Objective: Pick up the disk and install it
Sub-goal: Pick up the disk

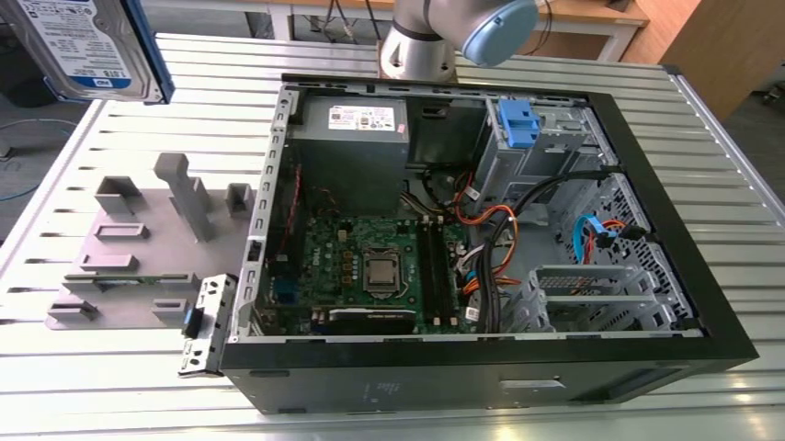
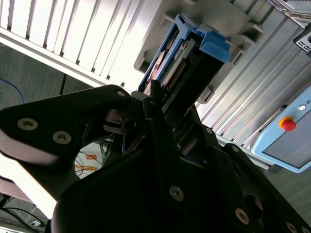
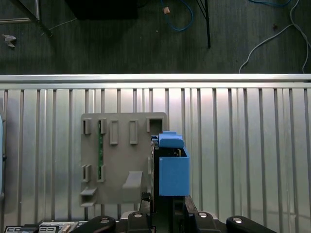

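The disk [image 1: 92, 46], silver with a white-and-blue label and a blue rail frame, hangs high in the air at the exterior view's upper left, above the table's corner. In the second wrist view my gripper [image 2: 154, 104] is shut on the disk [image 2: 187, 60], with its black fingers [image 2: 146, 109] clamping the end that carries the connector. The first wrist view looks down along the disk's blue frame [image 3: 172, 170], with the gripper [image 3: 167, 211] beneath it. There the disk hovers beside the grey fixture plate [image 3: 116, 160].
An open computer case [image 1: 638, 230] lies on the slatted aluminium table [image 1: 736, 165], holding a motherboard [image 1: 368, 266], a power-supply box [image 1: 349, 129], a grey cage with a blue clip [image 1: 521, 124] and a lower drive cage [image 1: 589, 294]. The grey fixture plate [image 1: 135, 248] lies left of the case.
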`<state>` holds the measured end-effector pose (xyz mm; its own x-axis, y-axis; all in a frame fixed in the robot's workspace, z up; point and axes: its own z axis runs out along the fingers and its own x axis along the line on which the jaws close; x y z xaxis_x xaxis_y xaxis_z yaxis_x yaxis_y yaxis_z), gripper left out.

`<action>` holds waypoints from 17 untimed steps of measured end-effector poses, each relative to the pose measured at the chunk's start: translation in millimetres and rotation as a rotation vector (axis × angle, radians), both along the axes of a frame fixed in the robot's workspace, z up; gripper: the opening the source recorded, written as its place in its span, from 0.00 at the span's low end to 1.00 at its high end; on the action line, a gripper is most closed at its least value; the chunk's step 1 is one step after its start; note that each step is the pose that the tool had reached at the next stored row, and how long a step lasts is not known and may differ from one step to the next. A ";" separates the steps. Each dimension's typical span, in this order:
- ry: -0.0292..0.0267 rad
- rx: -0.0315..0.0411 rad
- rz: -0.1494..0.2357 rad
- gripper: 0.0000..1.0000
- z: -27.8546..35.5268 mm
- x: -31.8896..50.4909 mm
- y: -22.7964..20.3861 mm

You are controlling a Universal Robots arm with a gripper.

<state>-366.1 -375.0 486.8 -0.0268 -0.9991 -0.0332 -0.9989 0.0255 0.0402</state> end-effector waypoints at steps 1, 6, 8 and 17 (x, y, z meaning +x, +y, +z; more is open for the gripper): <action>-0.0001 0.0000 0.000 0.35 0.0 0.2 0.0; 0.0000 0.0001 0.000 0.35 0.0 1.4 0.0; 0.0000 0.0000 0.000 0.35 0.0 2.0 0.0; 0.0000 -0.0001 0.000 0.35 0.0 4.8 0.0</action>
